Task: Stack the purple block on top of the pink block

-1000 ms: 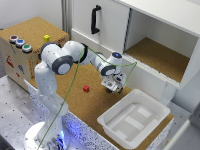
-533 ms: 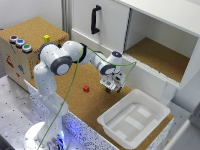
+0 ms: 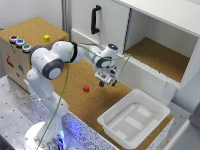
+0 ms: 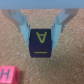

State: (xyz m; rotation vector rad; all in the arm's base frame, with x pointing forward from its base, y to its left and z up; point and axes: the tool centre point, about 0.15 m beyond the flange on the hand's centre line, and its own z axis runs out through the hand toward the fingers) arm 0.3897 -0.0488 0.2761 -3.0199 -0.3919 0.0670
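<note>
Pincer [image 4: 42,31]: clenched on the purple block [image 4: 41,42], one finger [image 4: 22,25] against each side face; block carried clear of the cork surface [image 3: 75,107], its yellow letter facing the wrist camera

Pink block [image 4: 8,75]: on the cork below and off to one side of the pincer, near but not under it; a blue letter showed on its top. In the exterior view it [image 3: 86,88] lay apart from the pincer, toward that view's left

Risk, judged: both cubes were tiny, so a slightly off-centre descent could seat the purple block on an edge, letting it tip off or nudge the pink block away
</note>
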